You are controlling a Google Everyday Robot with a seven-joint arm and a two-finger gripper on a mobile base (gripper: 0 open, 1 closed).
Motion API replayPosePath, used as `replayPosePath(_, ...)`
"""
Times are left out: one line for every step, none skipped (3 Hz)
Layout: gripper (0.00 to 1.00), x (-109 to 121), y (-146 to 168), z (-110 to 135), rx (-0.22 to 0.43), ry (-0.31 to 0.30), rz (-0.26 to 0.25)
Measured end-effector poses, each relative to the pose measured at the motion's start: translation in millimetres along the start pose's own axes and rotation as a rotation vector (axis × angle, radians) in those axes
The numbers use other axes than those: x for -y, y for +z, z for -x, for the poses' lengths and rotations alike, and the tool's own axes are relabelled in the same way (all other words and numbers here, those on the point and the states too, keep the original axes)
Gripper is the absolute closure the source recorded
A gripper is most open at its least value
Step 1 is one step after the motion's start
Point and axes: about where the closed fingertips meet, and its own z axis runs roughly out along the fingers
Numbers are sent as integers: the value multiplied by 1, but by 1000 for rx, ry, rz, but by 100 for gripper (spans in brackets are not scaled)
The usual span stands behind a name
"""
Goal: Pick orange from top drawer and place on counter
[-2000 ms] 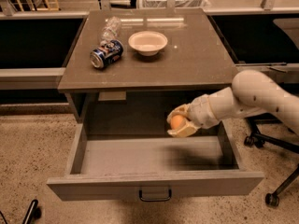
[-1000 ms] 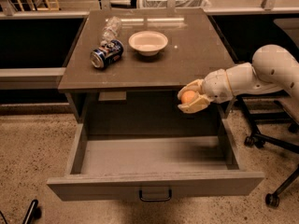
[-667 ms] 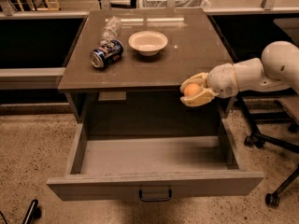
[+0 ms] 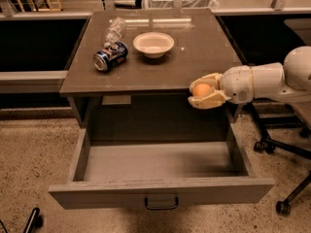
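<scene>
My gripper comes in from the right on a white arm and is shut on the orange, held between its two cream fingers. It hangs at the counter's front right edge, level with the counter top and above the back right of the top drawer. The drawer is pulled fully out and its inside shows nothing in it. Its flat front panel carries a small dark loop handle.
On the counter stand a white bowl, a blue can lying on its side and a clear plastic bottle behind it. An office chair base with castors stands at the right, under my arm.
My gripper has lifted the orange out of the drawer and up to the counter's front right edge, moving slightly right and upward.
</scene>
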Motion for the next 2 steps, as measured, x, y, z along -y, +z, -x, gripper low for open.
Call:
replayPosePath(100,5,16,-14,-72,115,-117)
replayPosePath(100,29,20,-25,-74,195,-231)
